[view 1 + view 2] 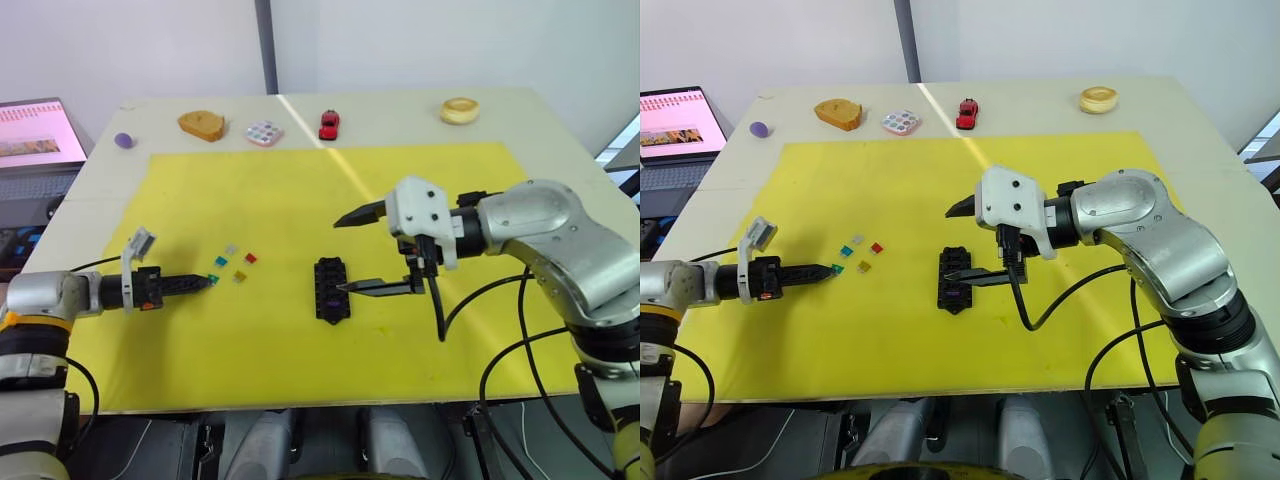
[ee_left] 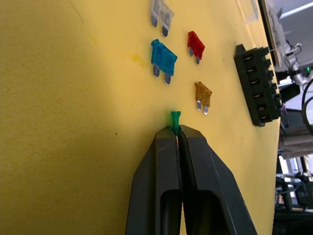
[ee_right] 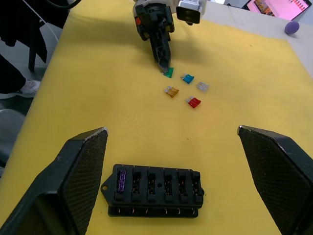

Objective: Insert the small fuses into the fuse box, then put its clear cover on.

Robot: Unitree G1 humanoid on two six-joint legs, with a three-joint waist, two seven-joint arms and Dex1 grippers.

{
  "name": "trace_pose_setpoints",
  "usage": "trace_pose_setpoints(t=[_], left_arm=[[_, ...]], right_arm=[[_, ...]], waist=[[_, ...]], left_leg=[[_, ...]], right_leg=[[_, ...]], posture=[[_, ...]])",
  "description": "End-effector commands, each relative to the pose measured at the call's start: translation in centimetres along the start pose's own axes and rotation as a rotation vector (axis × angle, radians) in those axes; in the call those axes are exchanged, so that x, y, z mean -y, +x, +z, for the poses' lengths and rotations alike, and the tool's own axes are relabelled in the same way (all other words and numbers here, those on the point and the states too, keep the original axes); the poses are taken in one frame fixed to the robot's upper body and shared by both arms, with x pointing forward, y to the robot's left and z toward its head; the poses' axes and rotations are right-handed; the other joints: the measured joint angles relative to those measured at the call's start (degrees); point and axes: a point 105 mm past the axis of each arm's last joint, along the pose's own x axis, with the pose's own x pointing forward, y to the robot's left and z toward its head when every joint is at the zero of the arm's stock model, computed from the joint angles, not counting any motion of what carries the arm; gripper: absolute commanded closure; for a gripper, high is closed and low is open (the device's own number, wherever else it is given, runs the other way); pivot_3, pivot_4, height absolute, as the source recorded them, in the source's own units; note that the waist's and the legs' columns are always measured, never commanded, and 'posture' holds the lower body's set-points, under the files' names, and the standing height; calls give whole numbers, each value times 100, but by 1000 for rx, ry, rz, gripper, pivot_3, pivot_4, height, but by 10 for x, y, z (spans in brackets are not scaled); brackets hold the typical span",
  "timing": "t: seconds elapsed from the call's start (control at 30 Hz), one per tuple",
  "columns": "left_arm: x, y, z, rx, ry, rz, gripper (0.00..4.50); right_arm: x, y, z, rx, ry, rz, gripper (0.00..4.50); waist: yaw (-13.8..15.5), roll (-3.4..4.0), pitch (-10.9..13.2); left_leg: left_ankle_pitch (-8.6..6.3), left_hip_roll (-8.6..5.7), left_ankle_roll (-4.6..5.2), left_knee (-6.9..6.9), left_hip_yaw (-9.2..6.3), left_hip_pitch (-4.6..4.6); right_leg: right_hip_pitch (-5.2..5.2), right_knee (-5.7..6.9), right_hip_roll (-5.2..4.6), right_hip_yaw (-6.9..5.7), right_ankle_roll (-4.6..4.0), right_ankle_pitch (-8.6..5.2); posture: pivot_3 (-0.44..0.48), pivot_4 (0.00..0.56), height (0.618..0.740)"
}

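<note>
The black fuse box (image 1: 331, 289) lies mid-mat with a purple fuse (image 3: 122, 181) seated in one end slot. My right gripper (image 1: 340, 255) hovers well above the box, open and empty. To the left, my left gripper (image 1: 207, 282) rests low on the mat, shut on the green fuse (image 2: 175, 120) at its tips. Just beyond it lie the loose small fuses: teal (image 2: 163, 58), red (image 2: 196, 45), amber (image 2: 203, 94) and grey (image 2: 161, 12). The clear cover is only partly in view.
A yellow mat (image 1: 300, 190) covers most of the table. Along the far edge sit a purple ball (image 1: 124, 140), a bread-like piece (image 1: 201, 124), a pastel tile (image 1: 264, 133), a red toy car (image 1: 329, 124) and a round tan object (image 1: 459, 110). A laptop (image 1: 35, 135) stands far left.
</note>
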Motion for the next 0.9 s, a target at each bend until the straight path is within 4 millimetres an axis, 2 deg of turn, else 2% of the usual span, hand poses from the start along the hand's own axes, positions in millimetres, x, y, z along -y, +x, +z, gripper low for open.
trace_pose_setpoints(t=[0.03, 0.17, 0.27, 0.37, 0.5, 0.63, 0.77, 0.9], left_arm=[[29, -10, 20, 70, 102, -67, 4469], [69, -5, 29, 94, 225, -173, 4469], [125, 12, 28, 47, 420, -329, 4469], [149, 23, 27, 22, 499, -378, 4469], [178, 35, 32, 33, 601, -473, 4469], [188, 39, 31, 29, 629, -503, 4469], [189, 40, 34, 36, 625, -498, 4500], [188, 39, 34, 37, 621, -497, 4500]], right_arm=[[3, -3, 5, 14, 11, -29, 0], [5, -4, 6, 22, 83, -43, 0], [11, -3, 16, 58, 340, 7, 0], [19, 1, 25, 85, 516, 37, 0], [14, 3, 42, 135, 607, 126, 0], [13, 3, 43, 133, 634, 128, 0], [11, 5, 50, 165, 645, 145, 1218], [12, 8, 52, 177, 656, 149, 1218]], waist=[[-1, -1, 1], [38, -4, 2], [33, -4, 3], [21, -5, 3], [15, -6, 2], [19, -5, 2], [12, -5, 2], [5, -5, 2]], left_leg=[[0, 1, 0, 0, 0, 0], [0, 1, -1, 3, -3, -4], [0, 0, 0, 6, -2, -4], [2, 2, -2, 2, -5, -2], [4, 1, -5, -3, -4, -1], [5, 0, -7, -1, -4, -1], [5, 0, -6, -1, -4, 0], [6, 0, -8, -2, -3, -1]], right_leg=[[0, 0, 0, 0, 0, 0], [0, 0, 0, 0, 0, 0], [4, -3, -2, 0, 0, 0], [4, -2, 0, -1, -1, 0], [2, -2, 1, -1, -2, 0], [3, -1, 1, -1, -1, 0], [3, 0, 2, -1, -1, 0], [2, 0, 2, -1, -1, 0]], posture=[[0, 150, 740], [0, 150, 740], [0, 150, 740], [0, 150, 740], [0, 150, 740], [0, 150, 740], [0, 150, 740], [0, 150, 740]])
